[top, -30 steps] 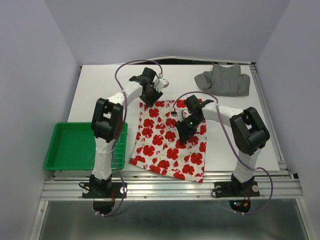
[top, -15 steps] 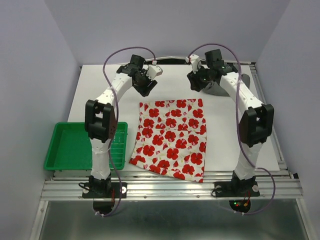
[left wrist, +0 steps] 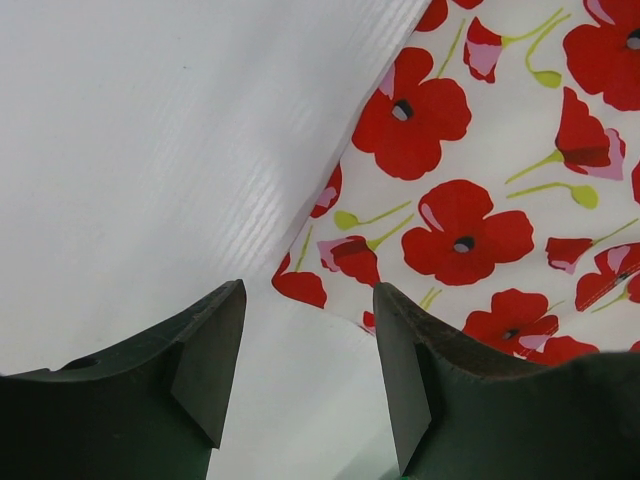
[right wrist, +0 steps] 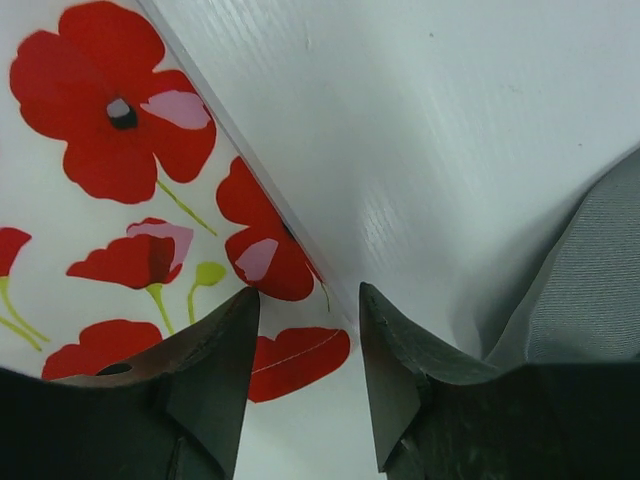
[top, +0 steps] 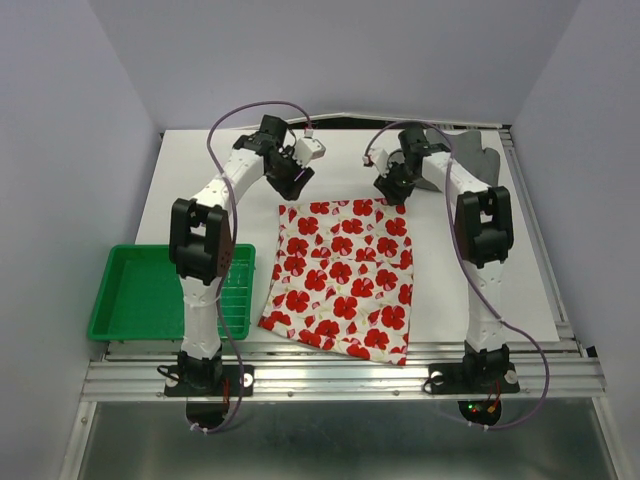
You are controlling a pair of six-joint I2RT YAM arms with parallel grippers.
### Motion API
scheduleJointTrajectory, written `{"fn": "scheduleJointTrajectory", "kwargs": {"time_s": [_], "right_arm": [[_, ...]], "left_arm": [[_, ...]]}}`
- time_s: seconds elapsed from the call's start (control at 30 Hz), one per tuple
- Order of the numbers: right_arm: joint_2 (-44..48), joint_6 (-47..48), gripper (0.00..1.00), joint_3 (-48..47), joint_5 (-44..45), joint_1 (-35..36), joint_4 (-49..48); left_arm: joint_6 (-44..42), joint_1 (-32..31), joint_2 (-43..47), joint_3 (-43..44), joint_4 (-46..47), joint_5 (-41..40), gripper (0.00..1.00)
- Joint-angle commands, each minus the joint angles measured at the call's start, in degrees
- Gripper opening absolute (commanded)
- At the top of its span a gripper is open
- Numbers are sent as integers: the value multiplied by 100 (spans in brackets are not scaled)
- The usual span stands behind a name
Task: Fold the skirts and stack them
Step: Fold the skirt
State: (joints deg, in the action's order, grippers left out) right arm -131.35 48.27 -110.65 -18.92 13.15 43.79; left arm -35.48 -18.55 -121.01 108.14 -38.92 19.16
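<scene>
The floral skirt point(top: 345, 280) is laid flat mid-table, not yet folded; the grey skirt point(top: 470, 158) is bunched at the far-right corner. Nothing is stacked, so approx. all work is judged left. L gripper point(top: 293, 180) & R gripper point(top: 393, 187) are poised at the floral skirt's far corners, jaws part-spread, nothing held.

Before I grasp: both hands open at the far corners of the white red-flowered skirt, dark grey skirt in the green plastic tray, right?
No. The top external view shows the dark grey cloth skirt lying on the white table at its far right, not in the green plastic tray. The rest holds.
</scene>
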Motion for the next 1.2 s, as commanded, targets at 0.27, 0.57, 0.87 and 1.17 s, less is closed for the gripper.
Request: {"fn": "scheduleJointTrajectory", "kwargs": {"time_s": [0.27, 0.57, 0.87, 1.17], "right_arm": [[-5, 657, 27, 351, -7, -75, 68], [39, 727, 12, 316, 55, -75, 68], [-66, 719, 1, 62, 239, -75, 16], [-154, 657, 1, -167, 310, -75, -72]], "left_arm": [[-108, 132, -423, 67, -36, -492, 66], [-99, 141, -748, 154, 112, -545, 65], [-319, 246, -740, 480, -160, 369, 65], [-249, 431, -1196, 1025, -555, 677, 59]]}}
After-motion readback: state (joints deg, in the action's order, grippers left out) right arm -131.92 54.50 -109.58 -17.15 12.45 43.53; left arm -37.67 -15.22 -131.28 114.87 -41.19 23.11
